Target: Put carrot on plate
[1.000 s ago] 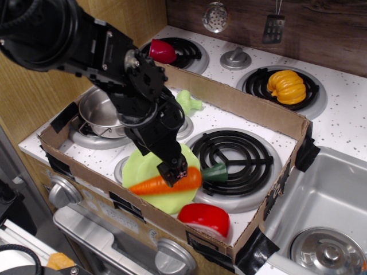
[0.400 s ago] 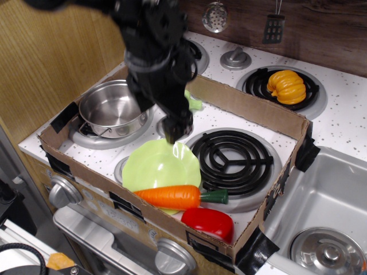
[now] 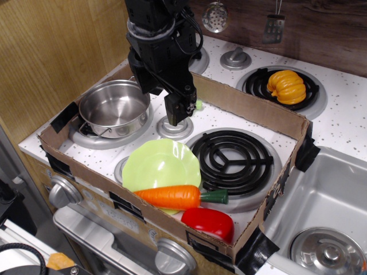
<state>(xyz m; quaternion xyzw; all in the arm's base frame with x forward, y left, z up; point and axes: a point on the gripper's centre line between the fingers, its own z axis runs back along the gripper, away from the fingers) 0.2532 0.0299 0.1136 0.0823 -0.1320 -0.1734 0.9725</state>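
The orange carrot (image 3: 169,196) lies flat across the front edge of the lime-green plate (image 3: 157,163). Its dark green stem cap points right, over the rim of the black coil burner (image 3: 232,156). My gripper (image 3: 179,113) hangs empty well above and behind the plate, over the small knob between the burners. Its fingers point down and are wide open, holding nothing.
A steel pot (image 3: 113,107) stands at the left. A red toy (image 3: 207,222) lies by the front cardboard wall. The cardboard box (image 3: 246,106) rings the work area. A yellow-orange pumpkin (image 3: 287,86) sits on the far right burner. The sink (image 3: 327,200) is at the right.
The gripper let go of the carrot, which now rests on the plate's front edge. The arm has risen and drawn back toward the rear of the stove.
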